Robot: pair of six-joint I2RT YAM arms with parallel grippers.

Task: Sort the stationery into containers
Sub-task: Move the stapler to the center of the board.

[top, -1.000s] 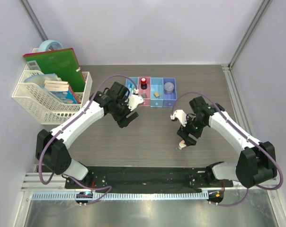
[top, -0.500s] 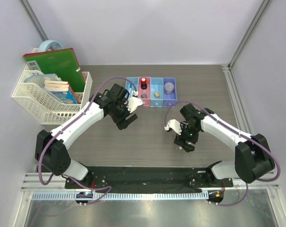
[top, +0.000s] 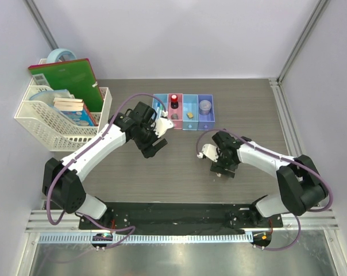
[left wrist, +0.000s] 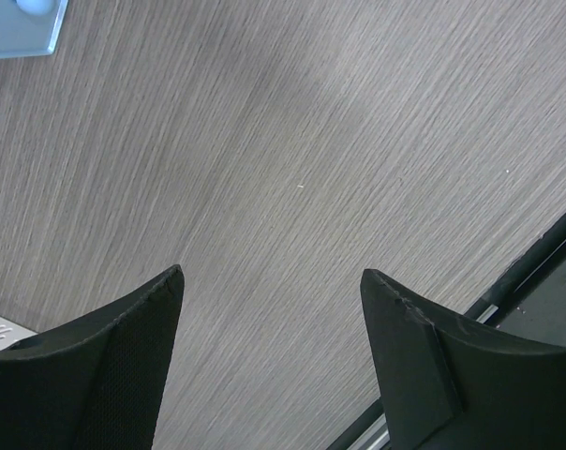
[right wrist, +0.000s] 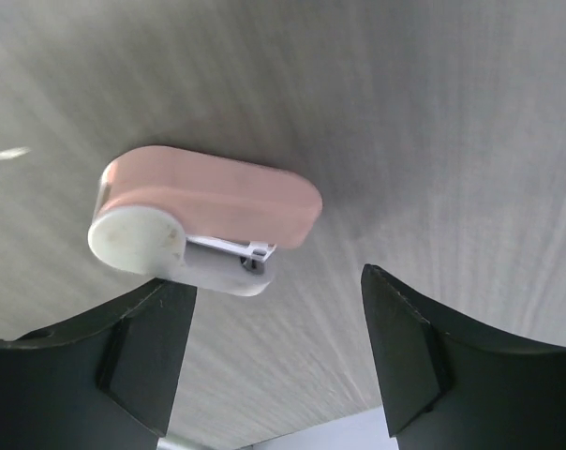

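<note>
Since a second earlier, the right gripper (right wrist: 274, 291) had been swung left over the pink-white mini stapler, jaws spread, nothing held. The stapler lay flat on the table (top: 179, 164), off-centre, nearer than the containers (top: 191, 128). A closure could be expected to skid it aside.

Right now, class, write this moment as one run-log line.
left gripper: open, empty | right gripper: open, over pink-white mini stapler | stapler: lying on table, not gripped | step: pick pending

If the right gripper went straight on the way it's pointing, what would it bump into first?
Probably the pink-white mini stapler lying on the table, just ahead of the open right gripper. Depth is hard to judge.
</note>
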